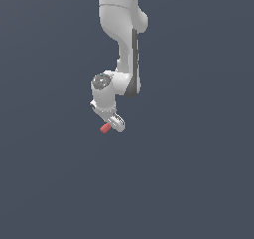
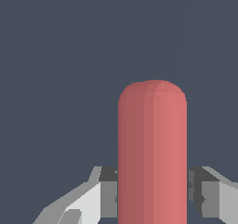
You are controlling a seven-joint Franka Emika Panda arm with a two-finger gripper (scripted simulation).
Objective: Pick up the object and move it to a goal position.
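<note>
While seen from afar: white Panda arm (image 1: 121, 44) reaches down mid-frame over plain dark ground.
Gripper (image 1: 110, 125): clamped on the red cylinder (image 1: 105, 128).
Wrist view only: fingers (image 2: 100, 197) press both sides of the cylinder (image 2: 152, 153).

Soft, even light, rather dim, over a flat slate backdrop with no cast shadows. The arm (image 1: 121, 44) shades darker down one side. Everything is sharp; no glare or blur.
</note>
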